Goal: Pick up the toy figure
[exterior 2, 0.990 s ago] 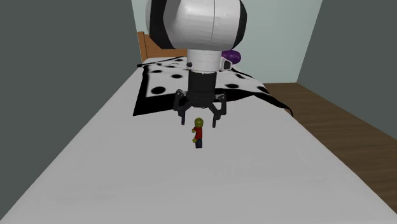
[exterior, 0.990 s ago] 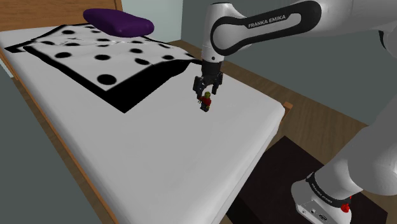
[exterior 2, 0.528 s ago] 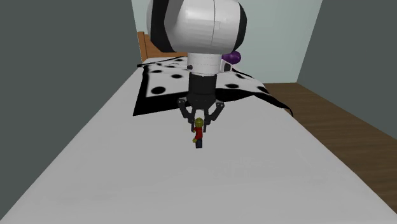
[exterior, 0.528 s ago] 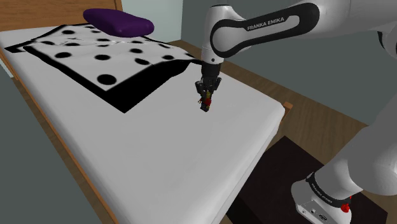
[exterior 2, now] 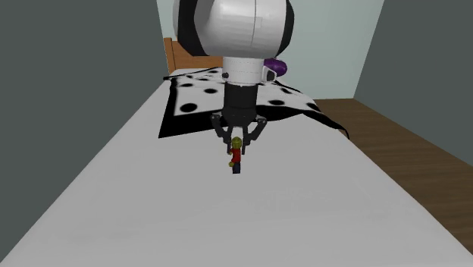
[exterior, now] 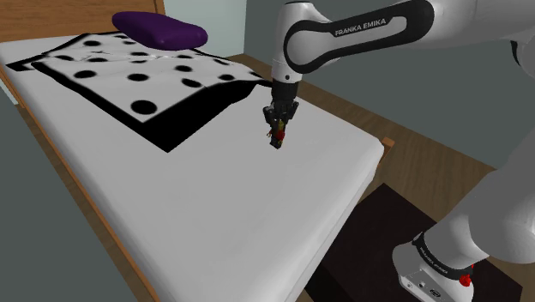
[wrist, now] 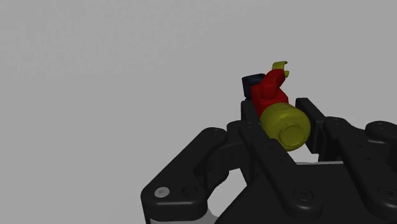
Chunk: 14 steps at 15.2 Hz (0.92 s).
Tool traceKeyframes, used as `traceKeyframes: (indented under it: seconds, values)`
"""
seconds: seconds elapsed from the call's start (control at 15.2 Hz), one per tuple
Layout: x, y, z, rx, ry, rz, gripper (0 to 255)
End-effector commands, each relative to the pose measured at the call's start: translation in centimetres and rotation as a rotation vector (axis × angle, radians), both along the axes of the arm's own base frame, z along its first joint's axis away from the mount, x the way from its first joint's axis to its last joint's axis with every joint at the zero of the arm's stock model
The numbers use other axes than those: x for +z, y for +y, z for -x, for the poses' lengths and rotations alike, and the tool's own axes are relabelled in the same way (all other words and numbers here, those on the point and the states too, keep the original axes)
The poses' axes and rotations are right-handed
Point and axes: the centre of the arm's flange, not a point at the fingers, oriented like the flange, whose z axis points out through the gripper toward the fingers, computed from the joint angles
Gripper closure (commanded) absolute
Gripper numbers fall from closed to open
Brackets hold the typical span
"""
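Toy figure: the toy figure (exterior 2: 236,157) has a yellow-green head, red torso and dark legs. It is held upright just above the white mattress (exterior: 214,202), out in front of the middle of the spotted blanket's near edge.
Gripper: the gripper (exterior 2: 237,143) points straight down, clamped on the figure's head with a black finger on each side.
Contact below: the feet hang just clear of the mattress.
Step in hand: probably the lift, as the grasp looks made.
Doing it well: rise straight up, slowly, away from the blanket's edge, without loosening the clamp.
Risk: the round head offers little to grip, so a jerk could make the body swing or slip out.
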Motion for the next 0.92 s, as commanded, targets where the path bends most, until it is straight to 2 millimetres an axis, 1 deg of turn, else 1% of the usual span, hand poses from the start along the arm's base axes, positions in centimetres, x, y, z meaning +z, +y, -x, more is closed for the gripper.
traceKeyframes:
  seconds: [0.0,0.73,0.86]
  values:
    - [1.0,-0.1,0.1,0.000,0.000,0.000,255]
    - [6.8,-0.1,0.1,0.000,0.000,0.000,255]
    - [6.9,-0.1,0.1,0.000,0.000,0.000,255]
